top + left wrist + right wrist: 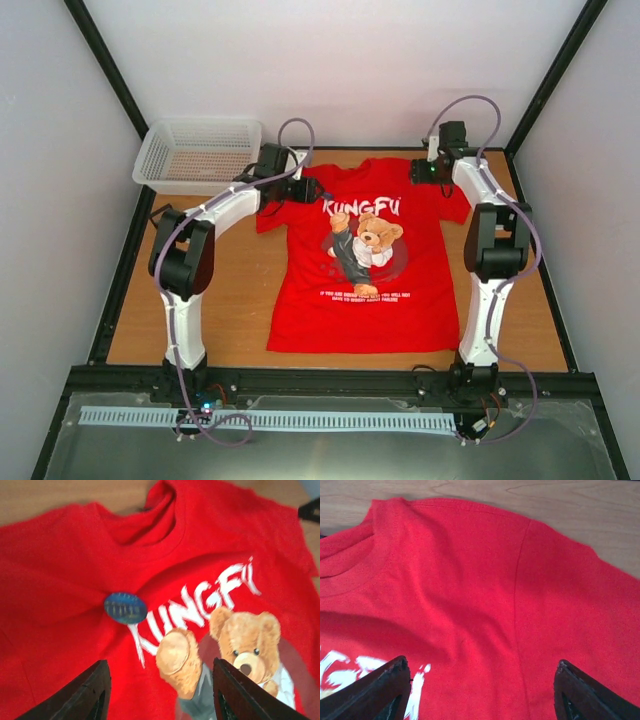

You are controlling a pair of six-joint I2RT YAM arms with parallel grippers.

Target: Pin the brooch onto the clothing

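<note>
The clothing (365,300), a red T-shirt with white lettering and a kicking bear, lies flat on the table. In the left wrist view the brooch (125,608), a small round dark-blue pin, sits on the clothing (60,580) just left of the lettering, below the collar. My left gripper (160,662) hovers over the chest, a little short of the brooch, open and holding nothing. It reaches in from the shirt's left shoulder (322,192). My right gripper (480,661) is open and empty above the other shoulder seam (415,172). The clothing (470,605) fills that view.
A white mesh basket (197,155) stands at the back left, close behind the left arm. Black frame rails border the wooden table (220,300) on all sides.
</note>
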